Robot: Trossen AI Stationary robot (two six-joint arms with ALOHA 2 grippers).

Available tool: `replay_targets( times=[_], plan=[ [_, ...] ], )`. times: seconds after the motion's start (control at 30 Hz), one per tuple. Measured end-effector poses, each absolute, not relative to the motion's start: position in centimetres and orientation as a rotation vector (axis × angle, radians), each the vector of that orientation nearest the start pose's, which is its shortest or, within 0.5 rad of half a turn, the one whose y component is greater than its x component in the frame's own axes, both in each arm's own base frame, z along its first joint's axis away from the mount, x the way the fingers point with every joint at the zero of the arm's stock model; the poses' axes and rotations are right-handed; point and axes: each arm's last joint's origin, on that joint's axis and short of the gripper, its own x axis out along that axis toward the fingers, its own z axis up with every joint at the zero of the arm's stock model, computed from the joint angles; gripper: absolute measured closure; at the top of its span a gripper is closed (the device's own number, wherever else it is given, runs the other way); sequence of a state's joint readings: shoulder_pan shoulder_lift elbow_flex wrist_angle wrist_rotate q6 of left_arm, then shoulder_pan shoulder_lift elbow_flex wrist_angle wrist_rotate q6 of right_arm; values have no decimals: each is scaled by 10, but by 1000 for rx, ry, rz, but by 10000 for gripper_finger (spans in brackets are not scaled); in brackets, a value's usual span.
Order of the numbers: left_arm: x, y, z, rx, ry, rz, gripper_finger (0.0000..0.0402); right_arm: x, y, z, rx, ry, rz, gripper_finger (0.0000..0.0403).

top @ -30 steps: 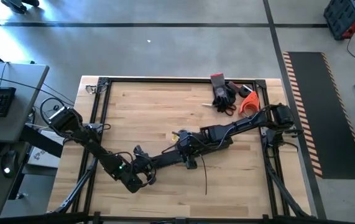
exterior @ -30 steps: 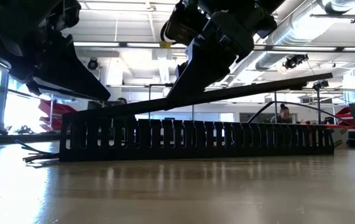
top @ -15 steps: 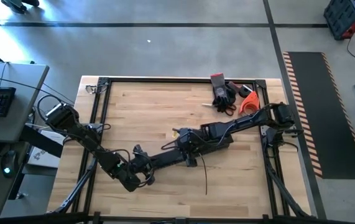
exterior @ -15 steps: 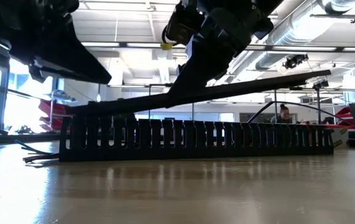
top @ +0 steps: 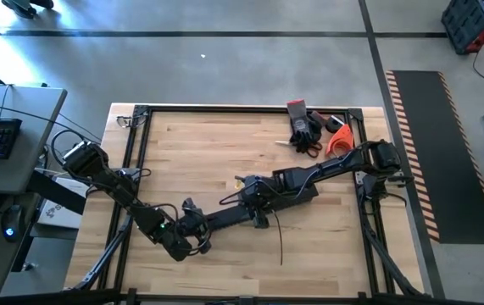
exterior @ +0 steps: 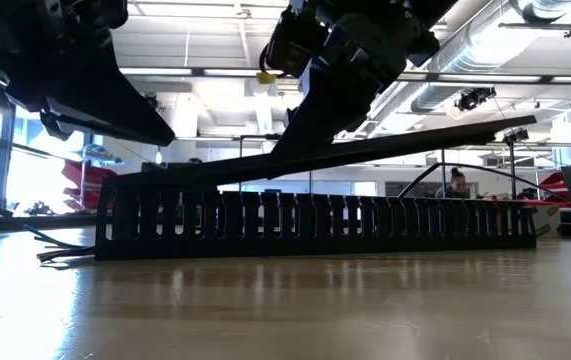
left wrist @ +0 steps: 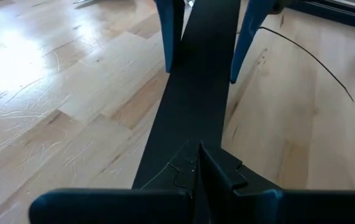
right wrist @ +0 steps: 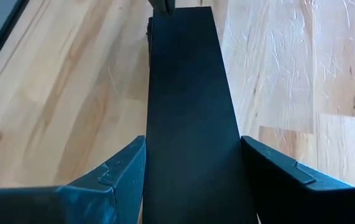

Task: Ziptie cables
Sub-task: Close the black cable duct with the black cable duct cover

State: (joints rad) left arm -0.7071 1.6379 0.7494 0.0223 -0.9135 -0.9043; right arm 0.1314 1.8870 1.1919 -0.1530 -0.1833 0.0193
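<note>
1. View from above: shows the left tool (top: 197,233) and the right tool (top: 246,206) meeting mid-surface (top: 191,152) over a long black strip (top: 225,216). Places one of the cables (top: 280,246) loose just beside them.
2. Level with the surface: shows the strip (exterior: 395,143) tilted above a slotted duct (exterior: 315,228), likely lifted to expose the wiring for tying. Finds more cables (exterior: 60,252) trailing from the duct's end.
3. Left wrist: fully closed, holding nothing, tips (left wrist: 197,149) hovering just above the strip (left wrist: 196,93).
4. Right wrist: partly spread and clamped (right wrist: 193,186) across the strip's (right wrist: 183,81) width, one finger on each edge, hence the tilt.
</note>
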Motion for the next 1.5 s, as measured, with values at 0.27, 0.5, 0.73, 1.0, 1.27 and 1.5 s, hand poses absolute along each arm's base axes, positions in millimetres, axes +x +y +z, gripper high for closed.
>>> replay_targets(
  times=[0.27,0.5,0.73,1.0,1.27,1.5],
  plan=[
    [238,-175,149,-253,463,411,402,389,57,172,22,846,296,192],
    [238,-175,149,-256,467,406,402,389,57,173,26,832,315,192],
    [238,-175,149,-261,473,398,402,389,58,172,30,838,333,192],
    [238,-176,148,-275,494,373,402,389,58,172,18,839,339,192],
    [246,-183,129,-277,519,340,402,388,58,171,12,846,342,192],
    [246,-183,127,-279,510,359,402,388,59,171,10,854,342,192]
  ],
)
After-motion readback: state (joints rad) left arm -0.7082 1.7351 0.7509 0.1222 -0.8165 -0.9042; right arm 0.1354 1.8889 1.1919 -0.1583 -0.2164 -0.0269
